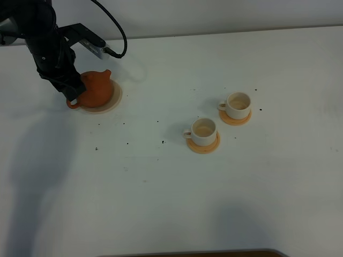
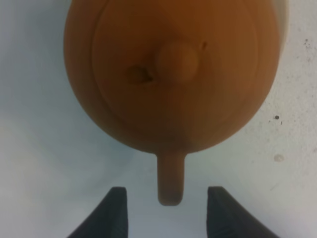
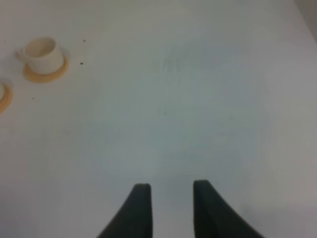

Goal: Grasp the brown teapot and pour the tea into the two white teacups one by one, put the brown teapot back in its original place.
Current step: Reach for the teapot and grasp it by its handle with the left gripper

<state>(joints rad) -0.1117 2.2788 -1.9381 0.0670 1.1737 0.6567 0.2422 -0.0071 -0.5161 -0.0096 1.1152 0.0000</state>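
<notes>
The brown teapot [image 1: 97, 89] sits on its pale cream saucer [image 1: 117, 99] at the far left of the table, spout pointing to the back right. In the left wrist view the teapot [image 2: 171, 74] fills the frame, lid on. Its handle [image 2: 171, 178] sticks out between the fingers of my left gripper [image 2: 167, 191], which is open with a gap on each side. The two white teacups [image 1: 204, 130] [image 1: 238, 104] stand on orange coasters right of centre. My right gripper [image 3: 171, 187] hangs open over bare table, with one teacup [image 3: 41, 53] far from it.
Small dark specks dot the white table [image 1: 161, 176] between the teapot and the cups. The left arm and its cable [image 1: 115, 32] rise over the table's back left corner. A dark edge [image 1: 214, 252] shows along the front.
</notes>
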